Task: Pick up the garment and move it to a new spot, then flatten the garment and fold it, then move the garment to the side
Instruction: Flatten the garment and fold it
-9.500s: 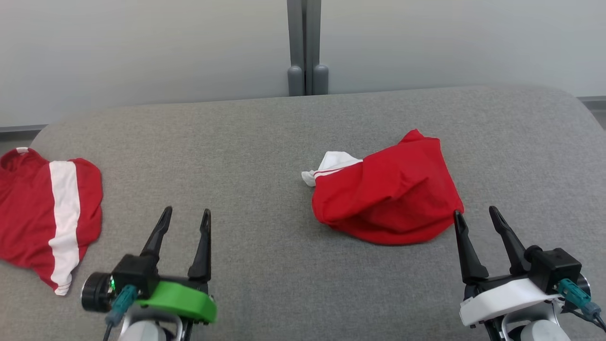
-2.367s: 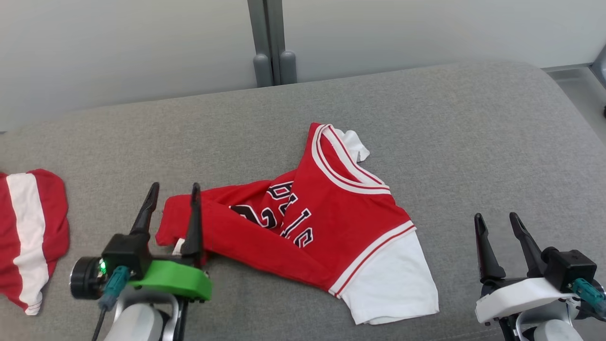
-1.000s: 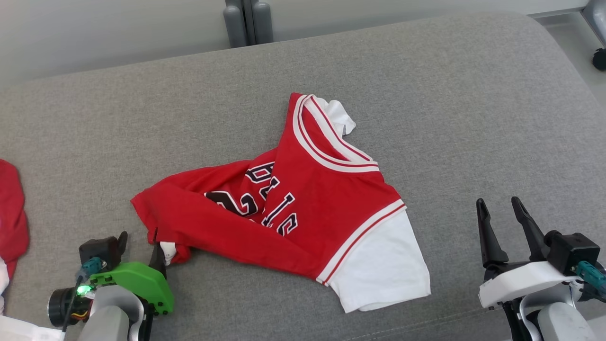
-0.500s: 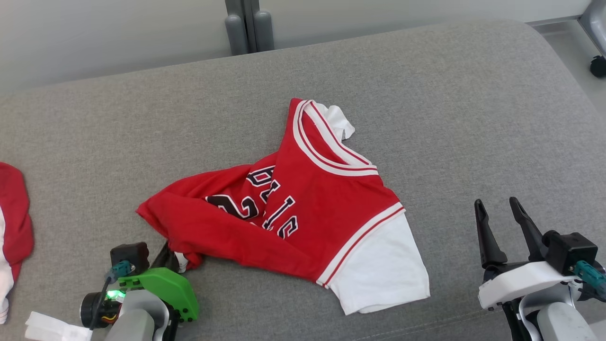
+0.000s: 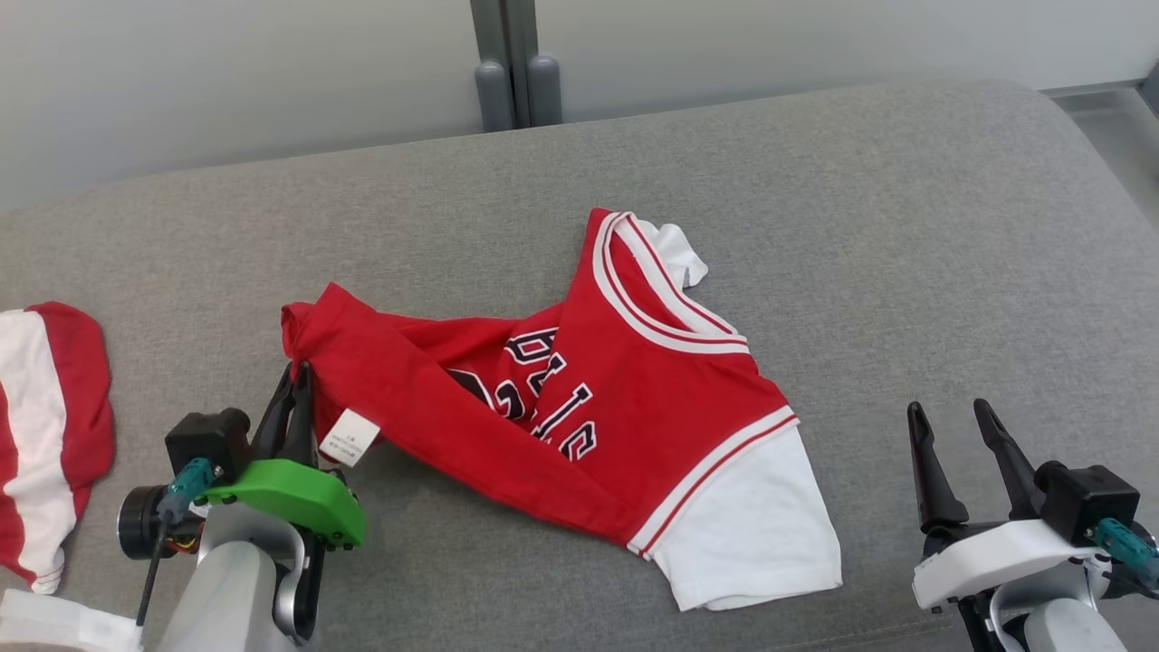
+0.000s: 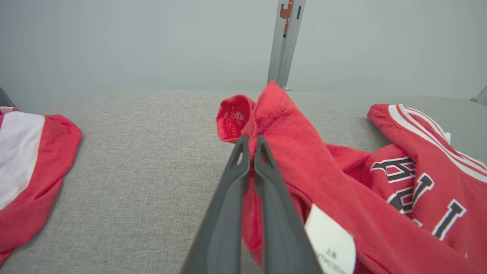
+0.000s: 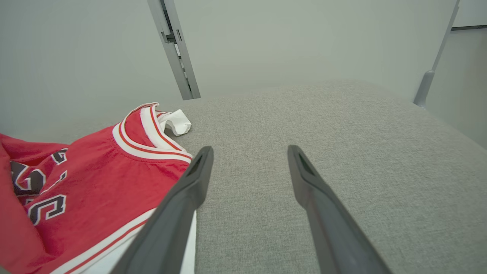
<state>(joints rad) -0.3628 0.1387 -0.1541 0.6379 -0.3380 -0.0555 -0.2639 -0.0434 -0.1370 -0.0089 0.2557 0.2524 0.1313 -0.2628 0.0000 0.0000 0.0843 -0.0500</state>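
The garment (image 5: 652, 389) is being pinched at its left hem corner by the left gripper (image 5: 299, 373). It is lying on the surface (image 5: 905, 226), its length running rightward toward the right gripper (image 5: 947, 412), which is being held spread near the white sleeve (image 5: 751, 534).

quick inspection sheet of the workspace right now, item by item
surface: grey padded surface, bare cloth, no stains seen
job's things: red jersey lying crumpled, white sleeve flat, one hem corner lifted, care label showing
clutter: second red and white garment at the left edge
tools: left tool shut on the jersey's hem corner; right tool open, apart from the jersey in the head view
cables: teal plug and black lead at the left wrist, teal plug at the right; no snag seen
surroundings: pale wall, grey post behind the surface
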